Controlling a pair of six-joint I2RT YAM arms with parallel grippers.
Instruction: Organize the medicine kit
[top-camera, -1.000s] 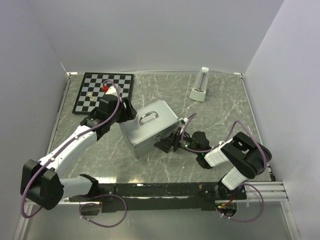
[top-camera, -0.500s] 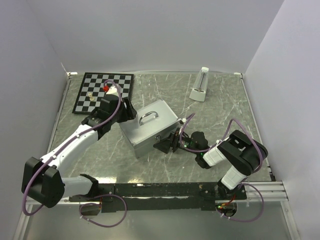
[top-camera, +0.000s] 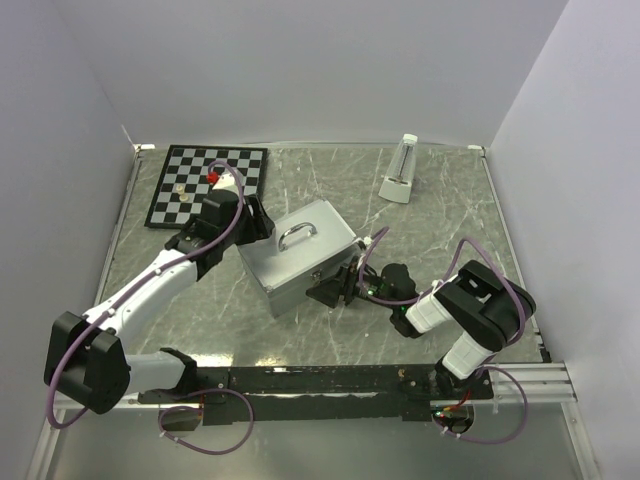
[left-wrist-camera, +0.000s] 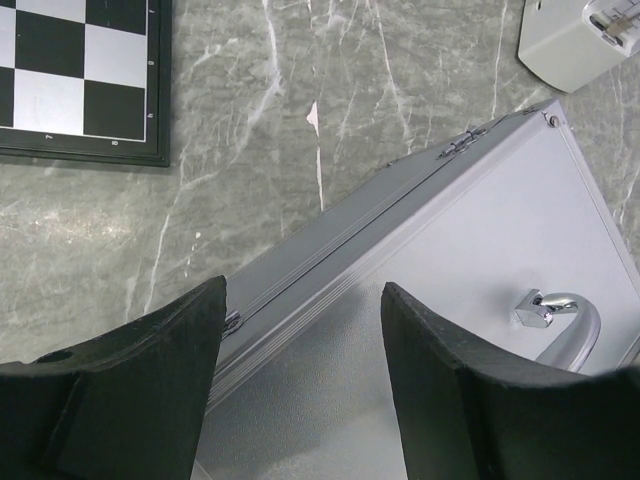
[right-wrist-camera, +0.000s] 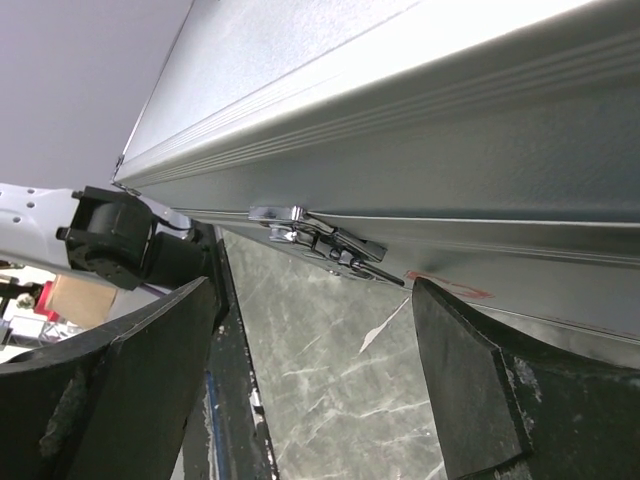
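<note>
The medicine kit (top-camera: 298, 256), a boxy aluminium case, is seen standing near the middle of the marble-patterned table (top-camera: 450, 220), lid down, set at an angle between the two arms. It is judged to be rigid and fairly heavy, with smooth, slippery metal faces that offer poor purchase for a pinch. Better holds are offered by the metal handle (top-camera: 297, 236) on the lid and by the front latch (right-wrist-camera: 325, 240), which appears to be fastened. The left gripper (top-camera: 255, 222) is held over the hinged rear edge, fingers spread wide with that edge between them and nothing clasped. The right gripper (top-camera: 335, 287) is presented low at the front face, its fingers wide apart on either side of the latch, with nothing held. Bracing at the rear is judged advisable while the latch is worked, since the case could slide on the stone.
</note>
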